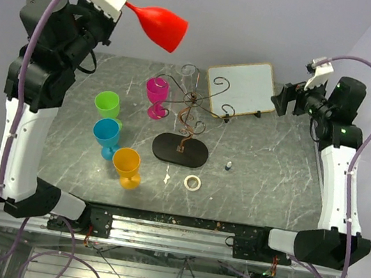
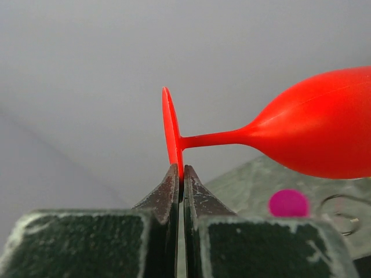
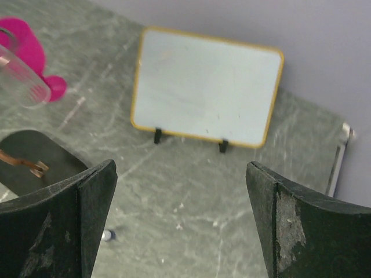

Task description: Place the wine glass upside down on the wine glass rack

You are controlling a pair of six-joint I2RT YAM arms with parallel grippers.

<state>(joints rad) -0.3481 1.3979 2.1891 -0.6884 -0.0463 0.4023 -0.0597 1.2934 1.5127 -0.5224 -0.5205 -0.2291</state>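
Closest to us, the mounting rail (image 1: 171,232) runs along the near edge of the grey marbled table (image 1: 274,160), with an arm rising at each end. Just beyond it we see a small tape ring (image 1: 193,182) and, to its left, a yellow goblet (image 1: 127,165) standing upright. A little farther back stands the wine glass rack (image 1: 188,122), its flat black oval base near the table's middle and its thin brown scroll arms curling up and outward. To the right of the base lies a tiny dark object (image 1: 228,165) that we cannot identify. Left of the rack, a blue goblet (image 1: 107,134), a green goblet (image 1: 108,104) and a magenta goblet (image 1: 156,95) step back in turn, all upright. At the far edge a white board (image 1: 241,84) with a yellow frame leans on its feet. The right gripper (image 3: 179,168) hovers over the far right of the table facing that board, its fingers spread wide with nothing between them. Raised high at the far left, the left gripper (image 2: 181,174) pinches its fingers almost closed on the rim of the foot of the red wine glass (image 2: 313,133). That glass lies on its side in the air, bowl pointing right, up and to the left of the rack and well apart from it.
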